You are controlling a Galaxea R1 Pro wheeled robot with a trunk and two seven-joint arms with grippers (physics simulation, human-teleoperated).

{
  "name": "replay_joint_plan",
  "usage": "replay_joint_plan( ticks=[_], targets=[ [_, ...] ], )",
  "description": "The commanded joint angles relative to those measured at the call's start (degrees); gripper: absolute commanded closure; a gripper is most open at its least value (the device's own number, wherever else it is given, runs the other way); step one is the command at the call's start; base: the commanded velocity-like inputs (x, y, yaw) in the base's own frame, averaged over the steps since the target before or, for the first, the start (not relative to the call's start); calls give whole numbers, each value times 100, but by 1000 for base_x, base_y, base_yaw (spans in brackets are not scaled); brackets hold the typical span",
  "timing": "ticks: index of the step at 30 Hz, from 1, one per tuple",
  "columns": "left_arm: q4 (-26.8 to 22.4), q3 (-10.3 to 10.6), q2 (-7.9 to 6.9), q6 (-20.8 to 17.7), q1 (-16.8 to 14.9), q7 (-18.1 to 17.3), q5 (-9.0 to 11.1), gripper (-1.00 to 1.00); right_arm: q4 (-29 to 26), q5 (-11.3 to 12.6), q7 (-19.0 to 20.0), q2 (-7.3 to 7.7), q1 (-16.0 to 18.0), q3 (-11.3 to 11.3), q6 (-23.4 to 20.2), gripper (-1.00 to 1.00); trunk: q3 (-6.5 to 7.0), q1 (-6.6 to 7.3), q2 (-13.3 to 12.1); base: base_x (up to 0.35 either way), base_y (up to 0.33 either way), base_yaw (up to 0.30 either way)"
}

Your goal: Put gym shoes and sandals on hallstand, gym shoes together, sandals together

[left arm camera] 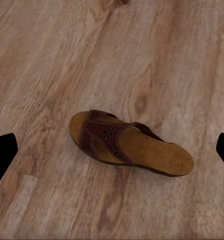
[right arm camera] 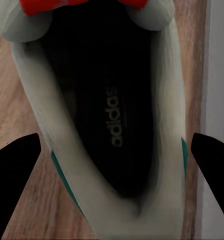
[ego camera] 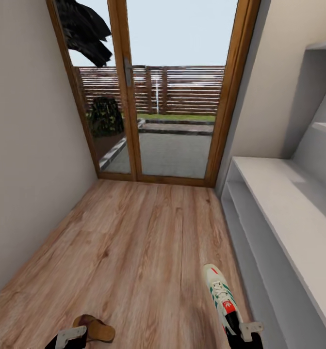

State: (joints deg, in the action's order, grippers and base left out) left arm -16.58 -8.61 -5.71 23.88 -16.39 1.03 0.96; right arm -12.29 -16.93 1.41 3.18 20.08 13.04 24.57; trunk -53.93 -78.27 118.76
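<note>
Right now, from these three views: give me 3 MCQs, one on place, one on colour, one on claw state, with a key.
1. Where is the gym shoe?
A. on the hallstand's top
B. in the right claw, above the corridor floor beside the hallstand
C. against the glass door

2. What colour is the patch at the shoe's opening in the right wrist view?
A. red-orange
B. blue
C. yellow

3. How is the left claw set over the sandal?
A. shut on it
B. open, fingers apart on either side
C. shut beside it

Key: B, the right claw holds the shoe above the planks by the hallstand; A, red-orange shows there; B, dark fingertips sit wide apart, clear of the sandal.
</note>
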Motion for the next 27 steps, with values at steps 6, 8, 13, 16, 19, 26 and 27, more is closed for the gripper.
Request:
replay_joint_plan(
  ticks=[6, 8, 13, 16, 19, 26, 27],
  targets=[
    [6, 1, -9, 20, -5, 18, 11, -100, 3, -48, 18, -2, 3, 49, 21, 100, -4, -1, 2, 221, -219, 276],
    [6, -1, -13, 20, -5, 19, 12, -100, 2, -48, 17, -2, 2, 49, 21, 100, -4, -1, 2, 284, -162, 276],
    [6, -8, -19, 20, -5, 22, 17, -100, 2, -48, 19, -2, 0, 49, 21, 100, -4, -1, 2, 311, -44, 276],
    [6, -2, -12, 20, -5, 20, 11, -100, 5, -48, 18, -2, 3, 49, 21, 100, -4, -1, 2, 198, 30, 276],
    [6, -1, -10, 20, -5, 20, 10, -100, 1, -48, 17, -2, 3, 49, 21, 100, -4, -1, 2, 49, 8, 276],
    [6, 0, -9, 20, -5, 20, 10, -100, 4, -48, 20, -2, 1, 49, 21, 100, -4, -1, 2, 9, 1, 276],
    [6, 0, -9, 20, -5, 20, 10, -100, 2, -48, 19, -2, 2, 49, 21, 100, -4, -1, 2, 2, 0, 276]
  ],
)
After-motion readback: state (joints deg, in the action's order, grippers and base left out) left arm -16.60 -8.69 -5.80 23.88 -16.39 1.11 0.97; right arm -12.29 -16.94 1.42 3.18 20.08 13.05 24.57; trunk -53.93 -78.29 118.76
